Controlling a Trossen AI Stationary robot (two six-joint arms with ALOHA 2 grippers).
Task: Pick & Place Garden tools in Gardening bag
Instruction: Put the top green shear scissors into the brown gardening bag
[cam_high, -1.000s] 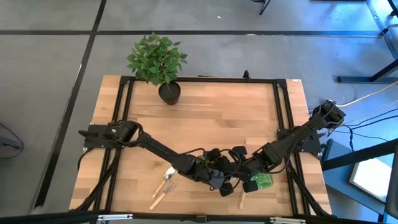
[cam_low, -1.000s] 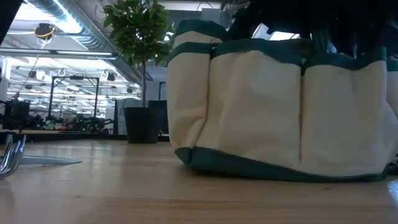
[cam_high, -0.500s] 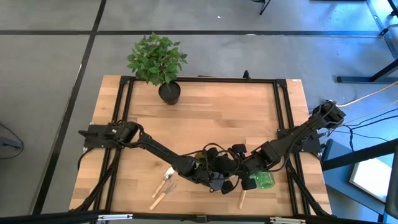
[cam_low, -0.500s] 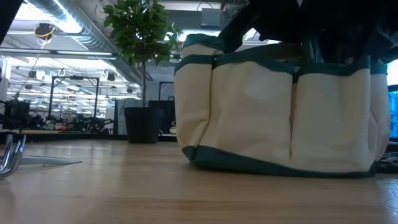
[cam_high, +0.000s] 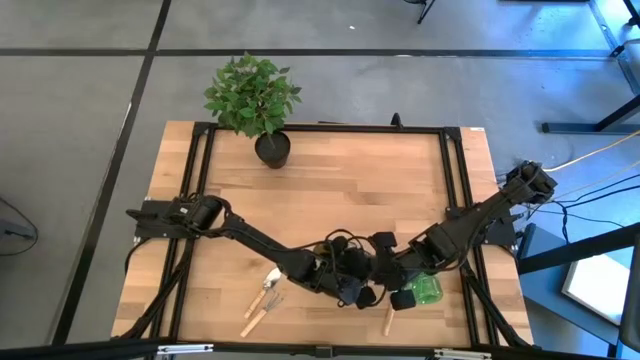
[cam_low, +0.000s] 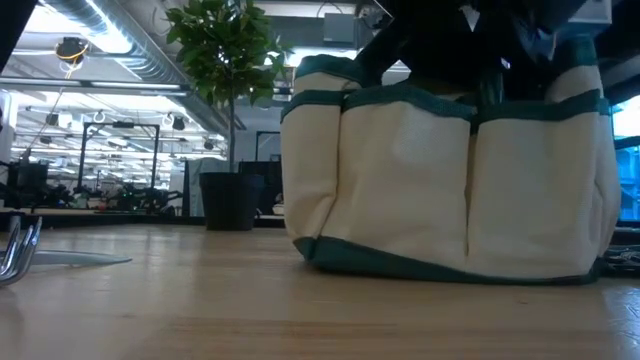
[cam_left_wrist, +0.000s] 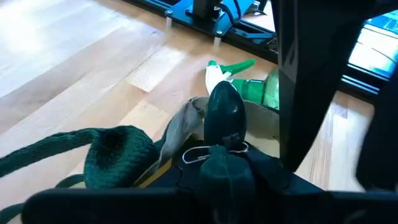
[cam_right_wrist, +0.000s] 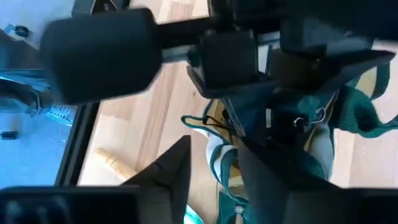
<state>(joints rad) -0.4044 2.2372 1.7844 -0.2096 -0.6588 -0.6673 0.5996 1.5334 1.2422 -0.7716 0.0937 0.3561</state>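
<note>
Bag (cam_low: 440, 190) stands upright, contents hidden; left gripper (cam_high: 345, 285) and right gripper (cam_high: 385, 278) over it, grip unclear.

One gardening bag (cam_low: 440, 180), one green spray bottle (cam_high: 425, 290), one potted plant (cam_high: 255, 100), two wooden-handled tools (cam_high: 262, 305) near the bench's front edge, another wooden handle (cam_high: 388, 320) lying apart.

Both dark arms meet low on the desk (cam_high: 330, 190), toward six o'clock, their wrists crowded together. A green spray bottle (cam_high: 424, 290) lies just right of them. Two wooden-handled tools (cam_high: 265, 300) rest at seven o'clock. A potted plant (cam_high: 255, 100) stands at eleven o'clock.
</note>
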